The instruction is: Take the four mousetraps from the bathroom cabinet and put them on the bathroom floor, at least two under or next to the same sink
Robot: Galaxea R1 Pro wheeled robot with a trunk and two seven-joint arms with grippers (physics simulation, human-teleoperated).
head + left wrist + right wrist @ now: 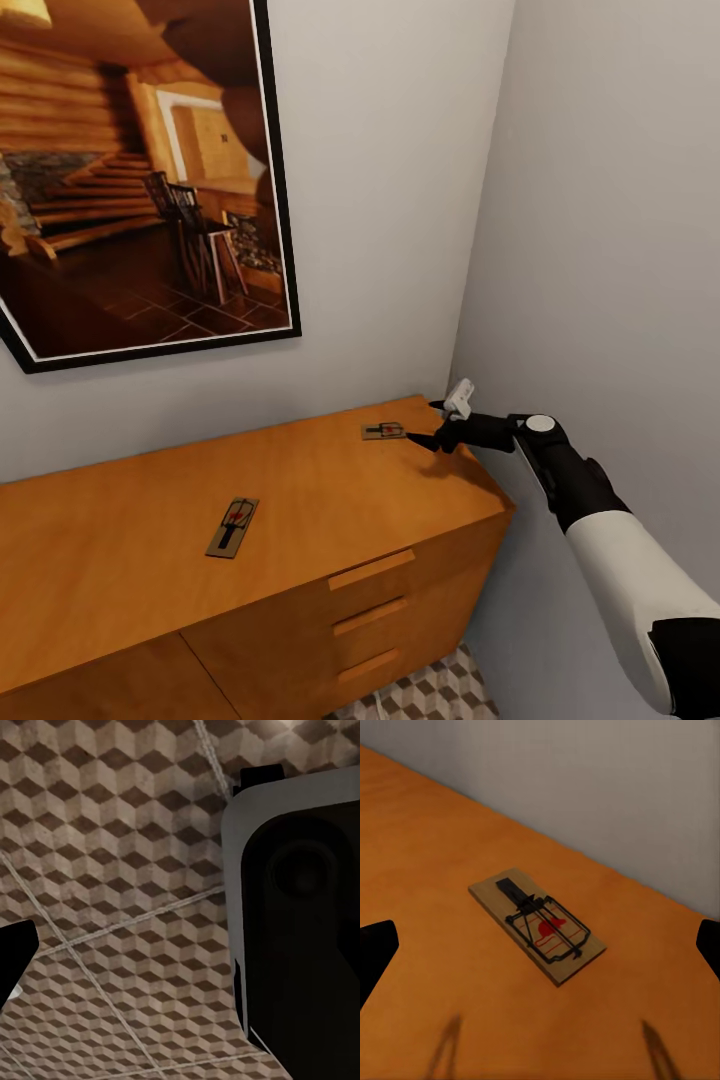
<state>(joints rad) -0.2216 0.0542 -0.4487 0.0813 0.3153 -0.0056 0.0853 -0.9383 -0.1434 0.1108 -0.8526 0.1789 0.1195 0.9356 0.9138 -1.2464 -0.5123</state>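
Nearby, flat tan wooden mousetrap [537, 923], dark wire, smooth orange cabinet top [330, 500], right fingers [376, 952] spread apart

Two pale grey walls [400, 200] are meeting in a corner at the far right of a small room. A large black-framed picture [140, 180] of a log-cabin interior, with chairs and a staircase, is hanging on the far wall at the left. Soft, even light is falling across the plain plaster, leaving the right-hand wall [620, 250] slightly darker.
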